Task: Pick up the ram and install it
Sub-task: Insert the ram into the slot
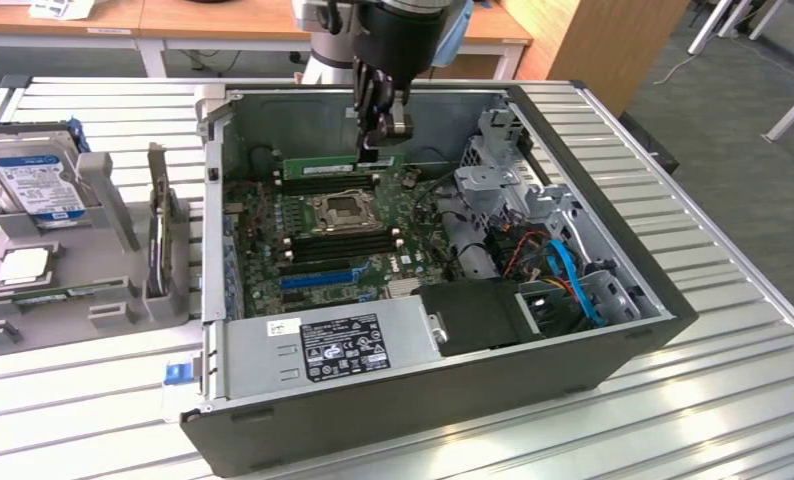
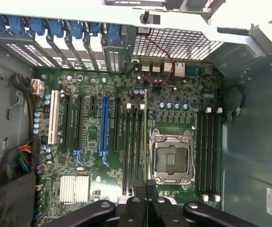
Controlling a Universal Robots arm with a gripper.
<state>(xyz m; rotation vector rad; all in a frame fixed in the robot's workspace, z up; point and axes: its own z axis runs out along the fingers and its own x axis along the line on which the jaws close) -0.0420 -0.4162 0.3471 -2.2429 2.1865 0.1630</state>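
My gripper (image 1: 378, 148) reaches down into the open computer case (image 1: 637, 290) at its far side. It is shut on the ram (image 1: 328, 166), a long green stick held level on its edge just above the motherboard (image 1: 370, 262). In the wrist view the gripper (image 2: 145, 187) clamps the ram (image 2: 146, 137), which shows edge-on as a thin pale line. That line runs between the processor socket (image 2: 172, 158) and the bank of black memory slots (image 2: 133, 146) beside it. A second bank of memory slots (image 2: 208, 153) lies on the socket's other side.
The power supply (image 1: 350, 345) fills the case's near corner, and a metal drive cage (image 1: 504, 190) with cables stands on the exterior view's right. Outside, on the exterior view's left, a grey holder (image 1: 97, 300) carries a hard drive (image 1: 30, 180) and a processor chip (image 1: 24, 265).
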